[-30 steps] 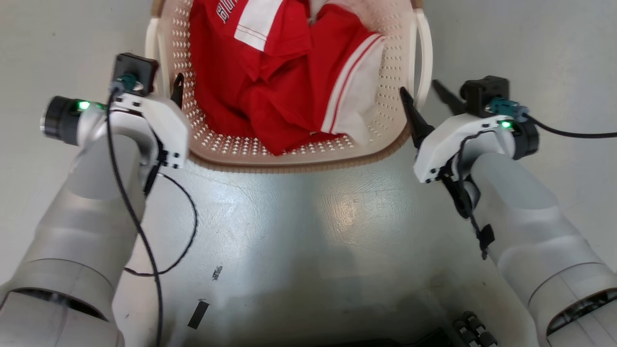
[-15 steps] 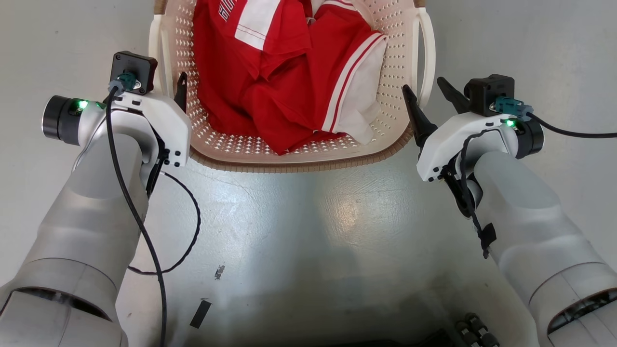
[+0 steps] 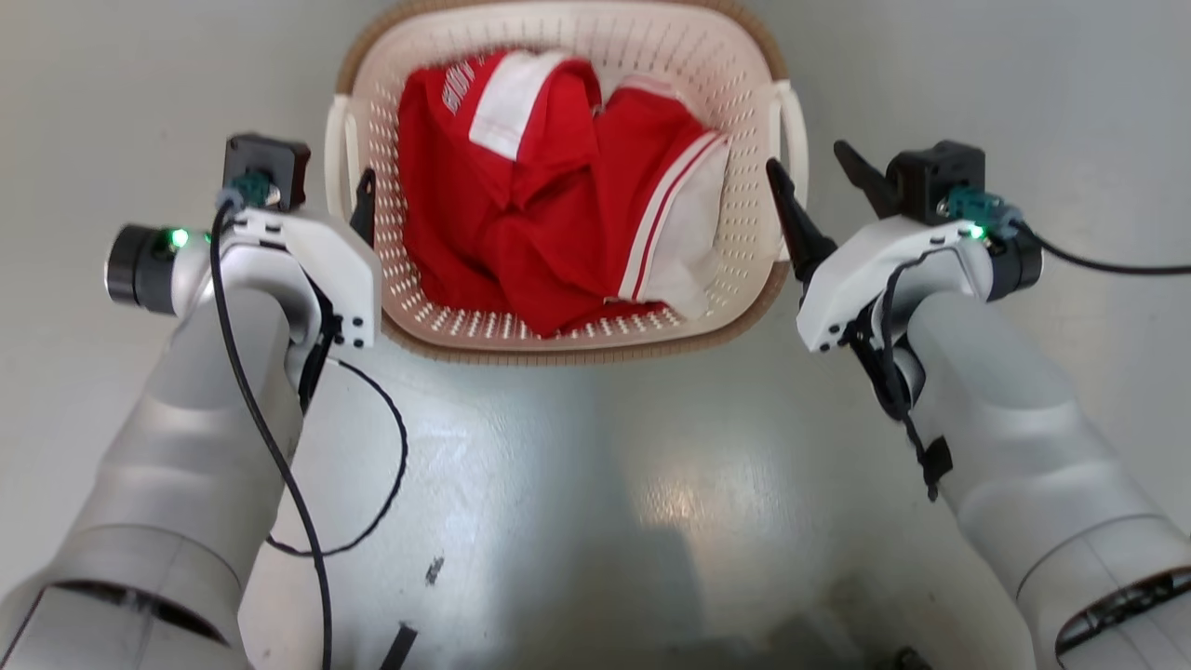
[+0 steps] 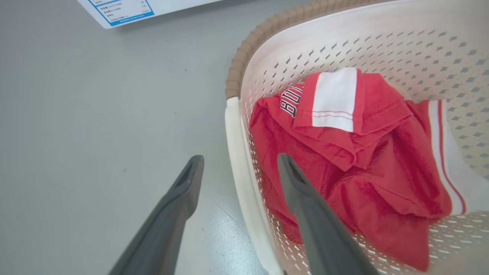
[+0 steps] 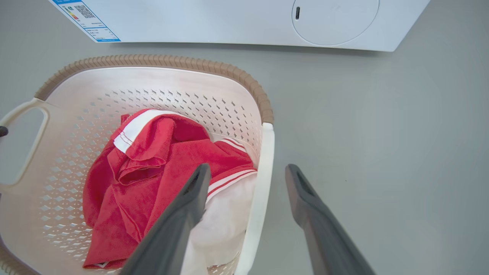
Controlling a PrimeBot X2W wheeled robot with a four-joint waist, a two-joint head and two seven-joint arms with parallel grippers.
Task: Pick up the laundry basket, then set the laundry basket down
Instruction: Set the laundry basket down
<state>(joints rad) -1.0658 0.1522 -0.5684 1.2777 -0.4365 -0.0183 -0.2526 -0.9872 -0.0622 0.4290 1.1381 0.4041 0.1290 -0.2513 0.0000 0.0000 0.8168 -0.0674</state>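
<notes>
1. Laundry basket [image 3: 577, 352]: sits on the grey floor [image 3: 595, 484], ahead of and between both grippers, with a side handle running between each pair of fingers. It holds a red-and-white garment [image 3: 521, 242].
2. Left gripper [image 4: 240, 159]: jaws spread wide, wider than a second ago, and holding nothing. The left handle [image 4: 233, 145] stands between the fingers, apparently untouched.
3. Right gripper [image 5: 248, 168]: likewise wide and empty. The right handle [image 5: 264, 160] passes between its fingers.
4. Change: both grips have let go. The head view now takes in the whole basket, which is a shift of the camera, not of the basket. Judged: the set-down is done and only the retreat remains.
5. Edges: each inner finger hangs over the perforated wall and the cloth, each outer finger over bare floor. A sideways move would catch a handle; the way back along the fingers looks free.
6. Beyond the fingertips: washing machine [image 5: 244, 23], past the far rim and well apart. The floor outboard of each gripper lies open.
</notes>
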